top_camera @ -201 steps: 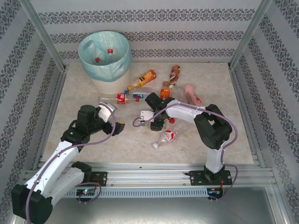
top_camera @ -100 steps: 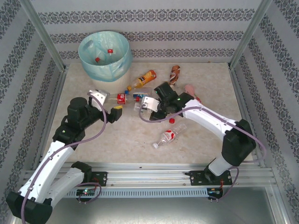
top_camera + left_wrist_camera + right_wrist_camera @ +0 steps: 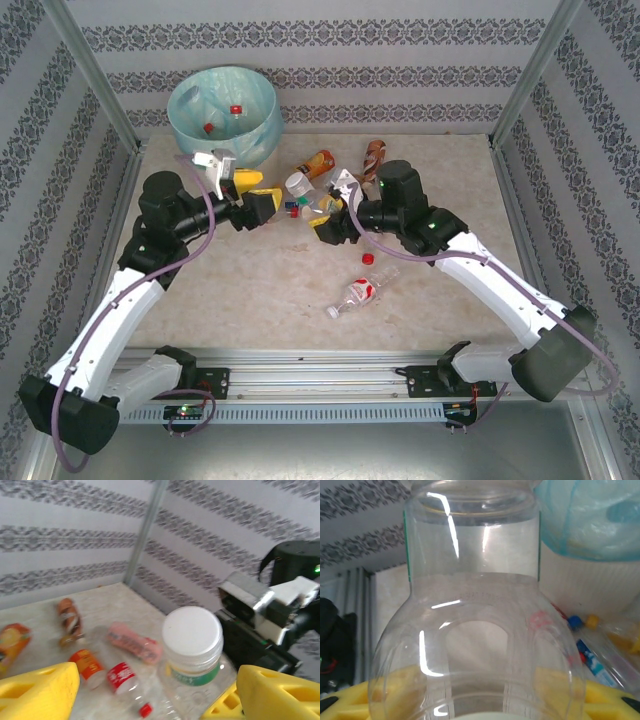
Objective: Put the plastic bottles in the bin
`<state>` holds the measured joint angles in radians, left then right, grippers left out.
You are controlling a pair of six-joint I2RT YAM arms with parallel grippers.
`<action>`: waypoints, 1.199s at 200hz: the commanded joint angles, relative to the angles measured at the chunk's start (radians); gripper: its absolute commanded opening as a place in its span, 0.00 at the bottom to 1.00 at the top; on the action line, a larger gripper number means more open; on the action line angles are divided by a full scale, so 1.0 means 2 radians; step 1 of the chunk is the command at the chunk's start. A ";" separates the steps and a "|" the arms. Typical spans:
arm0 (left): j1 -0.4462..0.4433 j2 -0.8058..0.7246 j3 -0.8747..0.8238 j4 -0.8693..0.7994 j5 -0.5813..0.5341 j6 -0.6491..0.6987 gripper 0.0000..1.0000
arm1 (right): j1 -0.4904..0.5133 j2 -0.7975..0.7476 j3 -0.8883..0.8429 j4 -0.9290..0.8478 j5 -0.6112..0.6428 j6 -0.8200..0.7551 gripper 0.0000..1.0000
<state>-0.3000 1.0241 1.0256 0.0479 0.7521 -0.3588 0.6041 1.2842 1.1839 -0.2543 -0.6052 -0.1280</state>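
Note:
My right gripper (image 3: 325, 207) is shut on a clear plastic bottle (image 3: 302, 187) with a white cap and green neck band, held above the table. In the right wrist view the bottle's body (image 3: 472, 630) sits between the yellow fingers (image 3: 357, 695). My left gripper (image 3: 257, 194) faces its cap (image 3: 192, 630), open, with one yellow finger (image 3: 37, 692) on each side and not touching it. The bin (image 3: 225, 112), cream with a teal bag, stands at the back left with bottles inside. On the table lie an orange bottle (image 3: 318, 162), a brown one (image 3: 373, 157) and a red-labelled clear one (image 3: 357, 291).
Below the held bottle lie a pink bottle (image 3: 134, 642), an orange-labelled one (image 3: 86, 664) and a red-labelled clear one (image 3: 122, 679). A loose red cap (image 3: 367, 258) lies mid-table. The bin wall (image 3: 592, 587) is close behind the bottle. Patterned walls and metal posts enclose the table.
The right arm has lifted the clear bottle nearly straight up. The left gripper has swung up to its cap, and its jaws have narrowed a little.

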 commanded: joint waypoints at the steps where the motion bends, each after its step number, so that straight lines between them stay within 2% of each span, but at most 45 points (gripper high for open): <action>1: -0.003 0.011 0.013 0.103 0.086 -0.082 0.82 | -0.002 -0.006 0.007 0.047 -0.060 0.050 0.50; 43: -0.004 0.032 0.034 0.070 0.087 -0.092 0.74 | 0.007 -0.003 0.001 0.082 -0.079 0.077 0.50; 90: -0.012 0.035 0.008 0.131 0.112 -0.142 0.74 | 0.026 0.011 0.012 0.082 -0.084 0.093 0.49; 121: -0.018 0.031 0.001 0.132 0.106 -0.136 0.73 | 0.055 0.036 0.022 0.099 -0.087 0.096 0.50; 164: -0.019 0.029 0.010 0.118 0.080 -0.111 0.48 | 0.075 0.072 0.053 0.098 -0.096 0.102 0.50; 240: -0.018 0.007 -0.004 0.117 0.060 -0.108 0.16 | 0.076 0.065 0.047 0.109 -0.062 0.109 0.51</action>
<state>-0.3256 1.0725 1.0248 0.2481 0.8742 -0.5808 0.7490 1.4242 1.2617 -0.0845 -0.7650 0.0803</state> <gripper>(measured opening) 0.428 0.538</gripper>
